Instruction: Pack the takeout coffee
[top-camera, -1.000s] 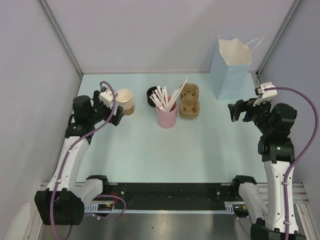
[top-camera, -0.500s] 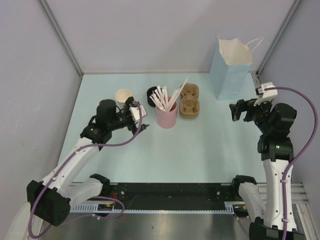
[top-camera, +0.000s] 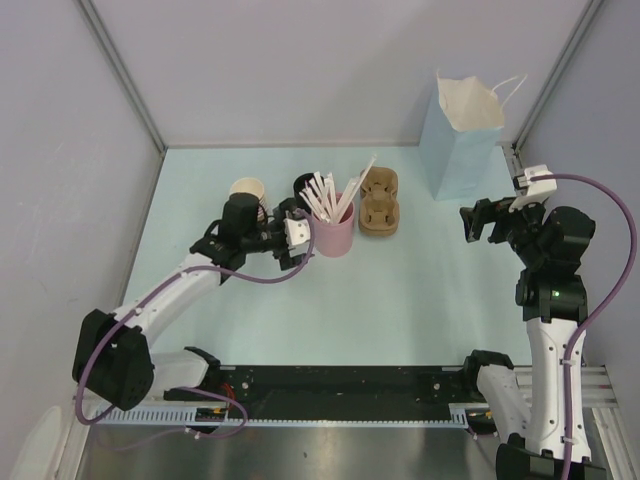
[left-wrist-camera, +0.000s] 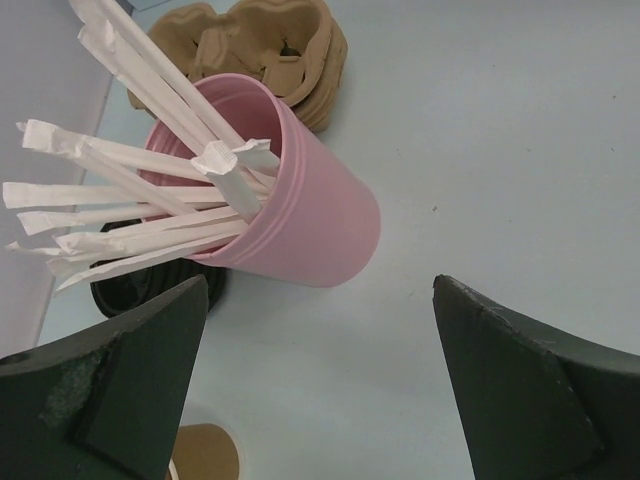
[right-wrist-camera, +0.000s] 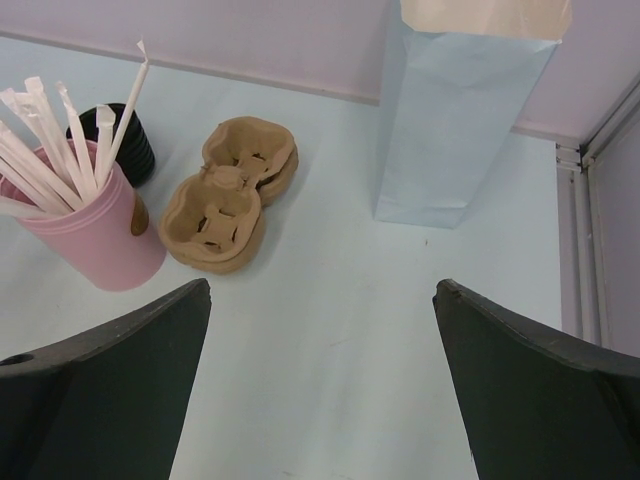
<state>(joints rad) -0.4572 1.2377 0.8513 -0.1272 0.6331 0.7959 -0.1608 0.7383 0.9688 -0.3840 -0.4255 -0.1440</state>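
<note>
No single tan cup stands apart. The only tan cups I see are the stack (top-camera: 247, 190) at the back left, whose rim shows at the bottom of the left wrist view (left-wrist-camera: 205, 455). The stack of black lids (top-camera: 303, 187) sits behind the pink cup of white stirrers (top-camera: 333, 236). My left gripper (top-camera: 303, 238) is open and empty, right beside the pink cup's left side, with the pink cup (left-wrist-camera: 300, 220) just ahead of it (left-wrist-camera: 320, 300). My right gripper (top-camera: 466, 225) is open and empty at the right, above bare table (right-wrist-camera: 320, 290).
Two brown pulp cup carriers (top-camera: 379, 203) lie right of the pink cup. A tall light-blue paper bag (top-camera: 460, 140) stands open at the back right. The black lids (right-wrist-camera: 125, 140), carriers (right-wrist-camera: 230, 195) and bag (right-wrist-camera: 465, 110) show in the right wrist view. Walls enclose the table.
My left arm swung right from the tan cup stack to the pink stirrer cup, with its gripper still open and empty. The right arm has not moved.
</note>
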